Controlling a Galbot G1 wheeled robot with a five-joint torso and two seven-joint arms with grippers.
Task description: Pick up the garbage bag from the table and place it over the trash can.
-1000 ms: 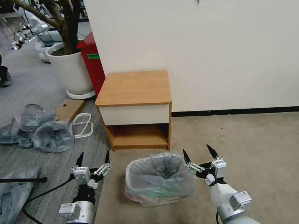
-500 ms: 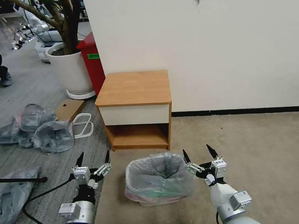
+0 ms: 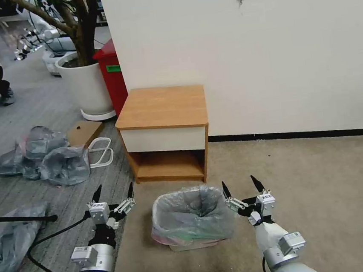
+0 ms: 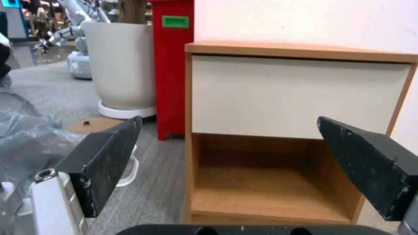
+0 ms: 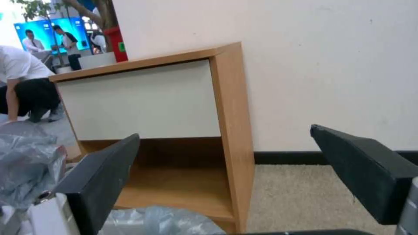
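Left gripper (image 3: 113, 194): well above the floor, just to the left of the trash can (image 3: 187, 243), fingers spread wide and holding nothing; clear of the can, apparently because the draping is done

Right gripper (image 3: 241, 189): close beside the can's right rim, at about the same height as its partner, jaws likewise wide apart and empty; the two flank the can evenly, a stance that fits a bag stretched from both sides and then let go

Garbage bag (image 3: 193, 209): thin grey film lining the can's mouth, folded down over the rim and outer walls, a pinkish edge showing low on the can's front; it hangs by its own overlap, neither gripper touching it

Table (image 3: 161, 108): wooden nightstand directly behind the can, against the wall, top bare, lower shelf open; its job as pick-up spot looks finished

Loose grey bags (image 3: 46, 155): heaped on the carpet well left of the can, beyond the left gripper; not part of the job

Task status, judged: complete or nearly so
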